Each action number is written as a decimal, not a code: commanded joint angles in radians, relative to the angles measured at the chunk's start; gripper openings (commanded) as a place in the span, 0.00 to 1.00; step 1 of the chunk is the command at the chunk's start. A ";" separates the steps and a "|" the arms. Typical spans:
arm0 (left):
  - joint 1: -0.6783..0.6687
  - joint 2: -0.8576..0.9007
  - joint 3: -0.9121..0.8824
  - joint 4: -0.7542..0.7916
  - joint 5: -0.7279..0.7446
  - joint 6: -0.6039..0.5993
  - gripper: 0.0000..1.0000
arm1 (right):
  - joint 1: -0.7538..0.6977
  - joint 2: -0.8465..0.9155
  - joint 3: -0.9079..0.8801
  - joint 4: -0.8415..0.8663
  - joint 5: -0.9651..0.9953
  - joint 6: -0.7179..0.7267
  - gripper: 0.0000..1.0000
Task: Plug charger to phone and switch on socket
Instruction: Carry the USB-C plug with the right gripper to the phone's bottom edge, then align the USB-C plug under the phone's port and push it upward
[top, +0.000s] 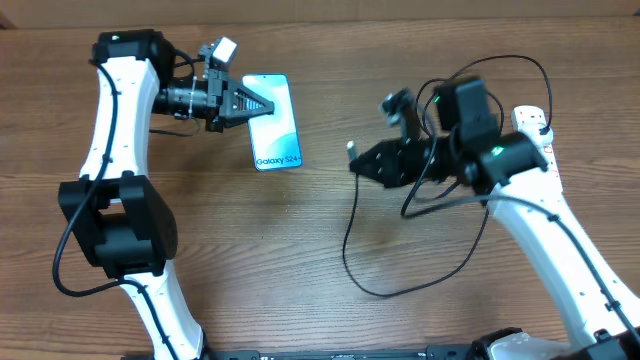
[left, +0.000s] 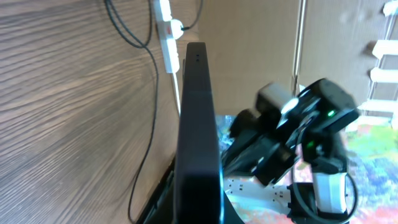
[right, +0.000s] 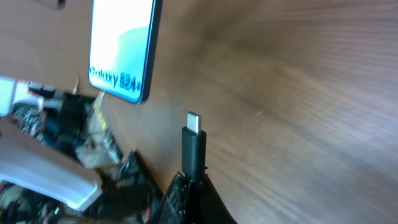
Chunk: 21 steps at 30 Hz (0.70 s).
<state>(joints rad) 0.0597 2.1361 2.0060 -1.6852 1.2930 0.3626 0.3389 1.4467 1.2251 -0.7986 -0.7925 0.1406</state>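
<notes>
— What do we see nearest to us?
— The black cable of the charger (right: 194, 149) lies in a loose loop on the tabletop (top: 260, 260), right of the middle, toward the near edge. A little farther, our right gripper (top: 360, 162) is clenched on the charger just behind its metal tip. The tip points toward the far edge and stays apart from the phone.
— Where is the phone?
— Left of the middle, toward the far edge, with the screen lit. Our left gripper (top: 262, 104) grasps its far-left part.
— And the socket (top: 543, 148)?
— By the right edge, toward the far corner.
</notes>
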 joint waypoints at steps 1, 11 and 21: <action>-0.028 -0.010 0.018 -0.004 0.119 0.054 0.04 | 0.071 -0.053 -0.084 0.109 -0.025 0.141 0.04; -0.034 -0.010 0.018 -0.004 0.286 0.060 0.04 | 0.165 -0.055 -0.107 0.291 -0.027 0.314 0.04; -0.034 -0.010 0.018 0.012 0.287 0.060 0.04 | 0.181 -0.055 -0.107 0.352 -0.066 0.351 0.04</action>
<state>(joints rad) 0.0257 2.1361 2.0056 -1.6794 1.5116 0.3958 0.5064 1.4220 1.1191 -0.4587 -0.8360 0.4725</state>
